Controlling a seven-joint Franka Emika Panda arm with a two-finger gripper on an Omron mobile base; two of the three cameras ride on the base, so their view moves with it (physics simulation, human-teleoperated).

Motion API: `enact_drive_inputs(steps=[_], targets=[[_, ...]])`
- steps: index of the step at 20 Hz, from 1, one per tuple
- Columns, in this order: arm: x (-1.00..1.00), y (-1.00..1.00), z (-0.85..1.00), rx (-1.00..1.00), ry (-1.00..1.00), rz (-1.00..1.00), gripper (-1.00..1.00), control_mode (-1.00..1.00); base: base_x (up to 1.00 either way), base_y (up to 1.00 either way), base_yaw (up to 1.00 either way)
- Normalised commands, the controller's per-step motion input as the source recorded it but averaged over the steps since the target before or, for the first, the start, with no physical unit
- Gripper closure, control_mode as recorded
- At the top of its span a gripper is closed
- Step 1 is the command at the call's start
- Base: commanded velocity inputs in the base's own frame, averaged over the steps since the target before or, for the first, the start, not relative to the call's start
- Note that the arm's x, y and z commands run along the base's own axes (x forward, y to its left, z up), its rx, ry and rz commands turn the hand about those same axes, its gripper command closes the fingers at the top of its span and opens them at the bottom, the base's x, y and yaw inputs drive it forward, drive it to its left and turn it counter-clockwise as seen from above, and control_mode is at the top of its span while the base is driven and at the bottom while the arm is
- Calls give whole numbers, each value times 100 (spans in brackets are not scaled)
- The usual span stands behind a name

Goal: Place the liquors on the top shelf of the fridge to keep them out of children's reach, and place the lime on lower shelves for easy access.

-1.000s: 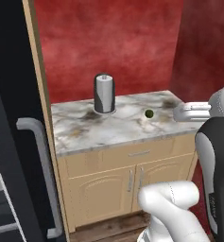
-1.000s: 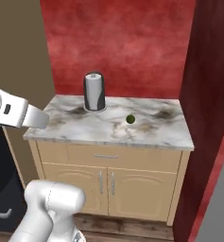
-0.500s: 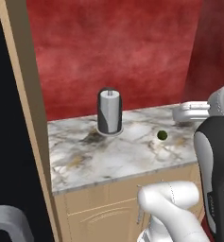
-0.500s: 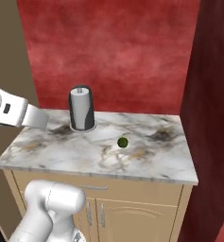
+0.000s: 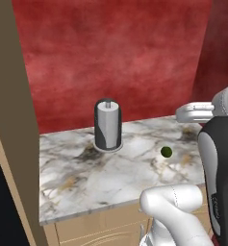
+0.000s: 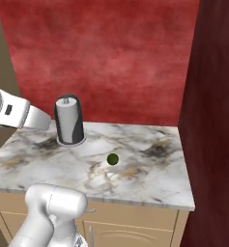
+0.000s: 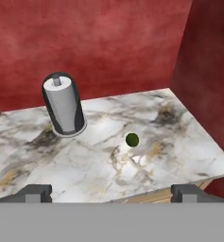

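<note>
A rendered home kitchen: a marble-veined countertop point(image 6: 150, 178) sits on tan wooden cabinets point(image 6: 130, 226) against a red wall point(image 6: 111, 53), with a paper-towel roll point(image 6: 69, 119) upright on its holder.

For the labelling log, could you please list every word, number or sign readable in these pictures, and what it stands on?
None: no readable text shows in any view.
Paper-towel roll: plain grey, no print.
Lime: plain dark green.
Marble counter: veining only, no marks.
Red wall: mottled colour, no sign.
</note>
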Motion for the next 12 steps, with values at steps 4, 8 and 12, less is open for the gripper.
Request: enact_drive_inputs(steps=[4,8,12], targets=[[7,-9,-10,0,0,0,-100,-100,21,-31,0],[34,-37,-52,0,0,0,-100,-100,0,0,0],[37,-41,-62,1,0,0,-100,-100,0,0,0]])
